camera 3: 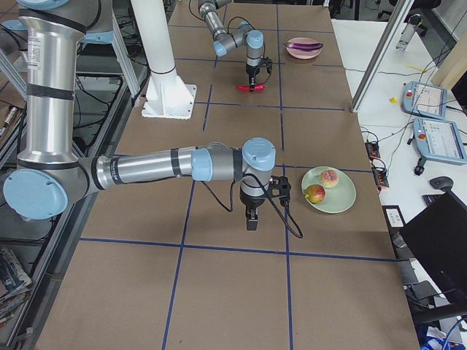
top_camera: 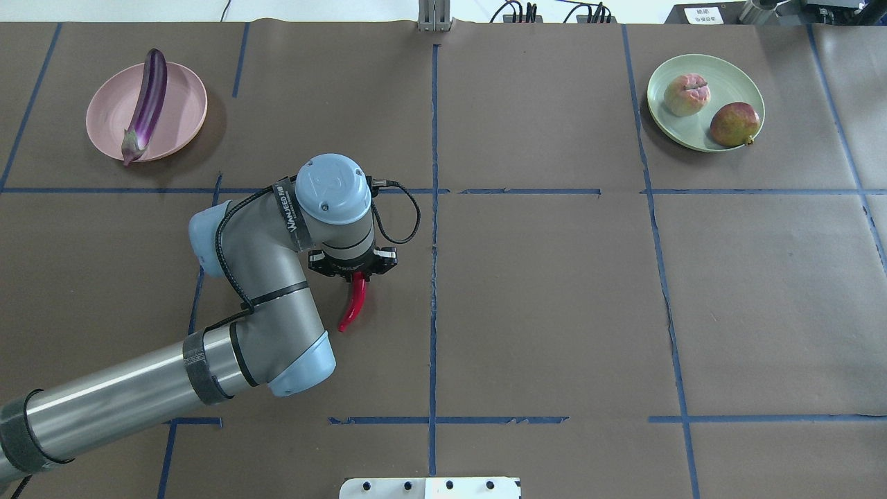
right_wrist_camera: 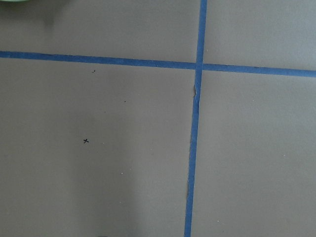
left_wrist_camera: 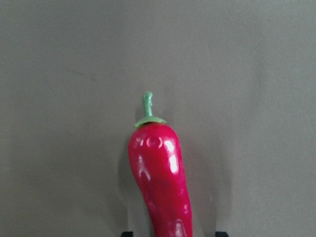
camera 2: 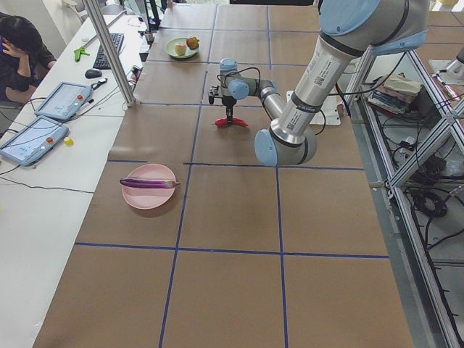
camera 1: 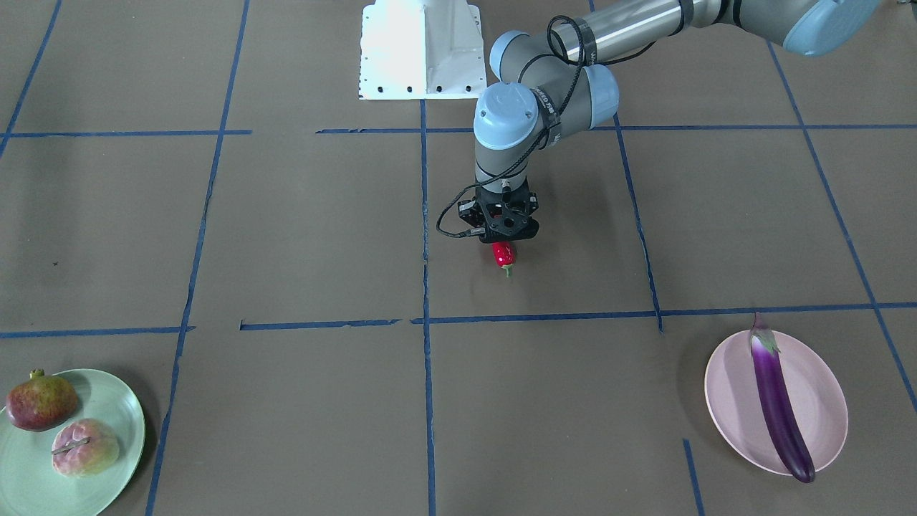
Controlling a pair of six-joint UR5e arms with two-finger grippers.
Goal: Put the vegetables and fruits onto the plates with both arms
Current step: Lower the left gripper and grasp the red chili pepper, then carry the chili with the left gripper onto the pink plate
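The red chili pepper lies on the brown table near its middle. My left gripper is down over it, closing, with a finger on each side of the chili. The purple eggplant lies across the pink plate at the far left. The pomegranate and the peach-like fruit sit on the mint green plate at the far right. My right gripper shows only in the exterior right view, hanging above bare table near the green plate; it is open.
The white robot base stands at the table's near edge. Blue tape lines divide the brown surface. An operator sits at a side desk with tablets. A metal post stands beside the table.
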